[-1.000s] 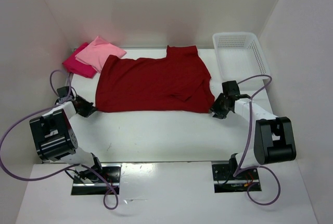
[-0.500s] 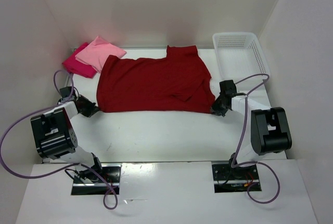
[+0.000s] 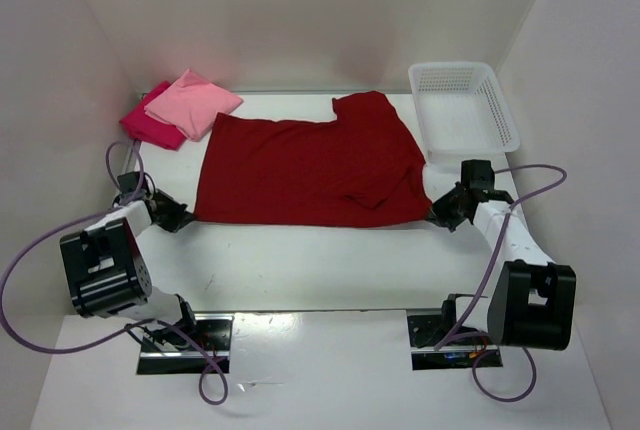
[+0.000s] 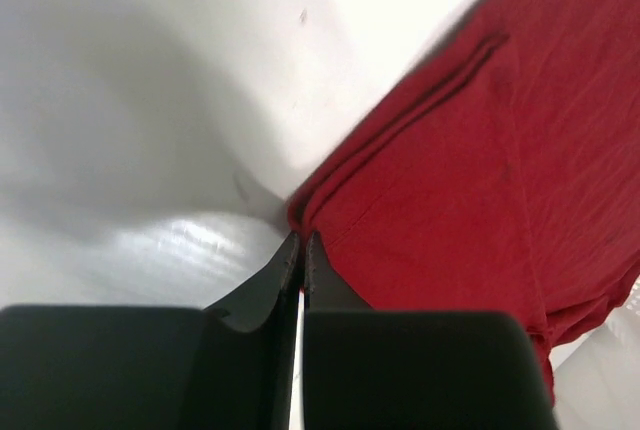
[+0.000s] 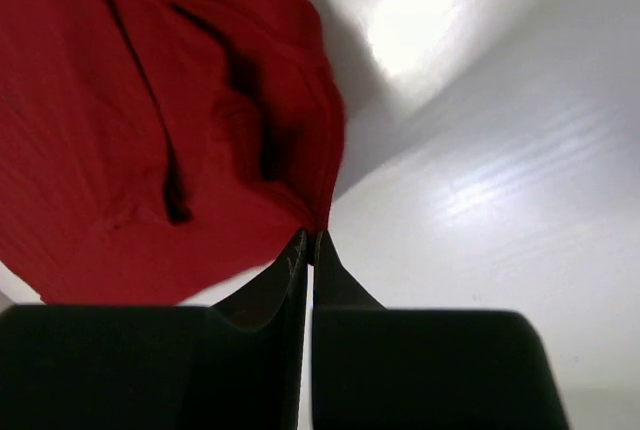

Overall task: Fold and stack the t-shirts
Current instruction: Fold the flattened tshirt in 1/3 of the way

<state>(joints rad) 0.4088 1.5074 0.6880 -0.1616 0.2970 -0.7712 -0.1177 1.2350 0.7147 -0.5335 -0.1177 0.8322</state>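
The dark shirt (image 3: 310, 170) lies spread flat mid-desk (image 3: 300, 260). My left hand (image 4: 302, 247) and right hand (image 5: 308, 242) are each pinched tight on a near corner of it. It's light, limp cloth, so I expect sag between them, and the hems and corners are the holds.

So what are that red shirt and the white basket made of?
The red shirt looks like soft matte cloth, probably cotton knit: it wrinkles and has a stitched hem. The basket looks like rigid white plastic, faintly glossy, with moulded lattice walls.
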